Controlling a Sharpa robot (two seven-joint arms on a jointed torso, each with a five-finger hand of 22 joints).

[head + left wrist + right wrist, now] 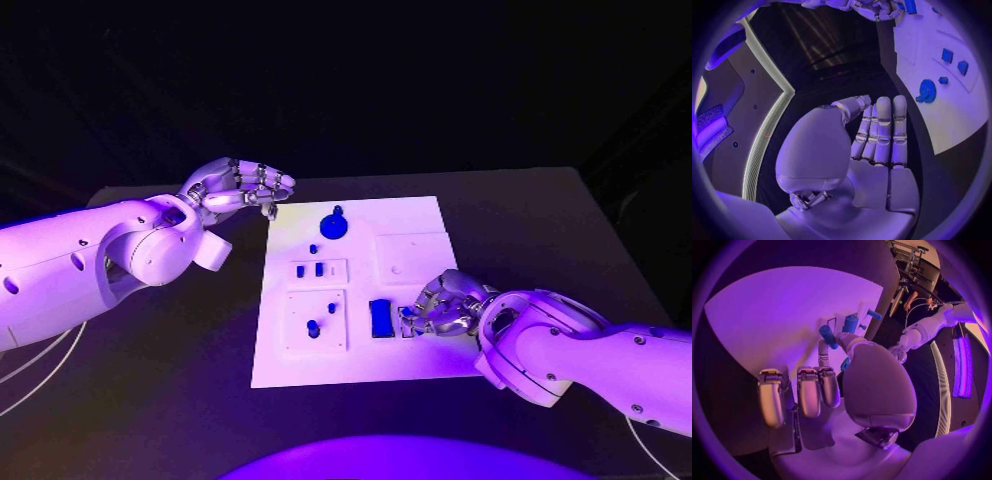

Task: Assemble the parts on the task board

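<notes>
The white task board (361, 355) lies in the middle of the table. On it are a round blue part with a stem (335, 225), small blue parts in square insets (307, 270), and a dark blue block (381, 317). My right hand (440, 305) curls down over the board's right side, just beside the block. In the right wrist view its thumb and a finger close on a small blue part (827, 335). My left hand (238, 188) hovers off the board's far left corner, fingers curled in and holding nothing; its fingers (882, 132) lie close together.
A raised white square plate (414, 255) sits on the board's right half, just beyond my right hand. Bare black table (173, 380) surrounds the board, and its far edge (433, 172) runs behind it.
</notes>
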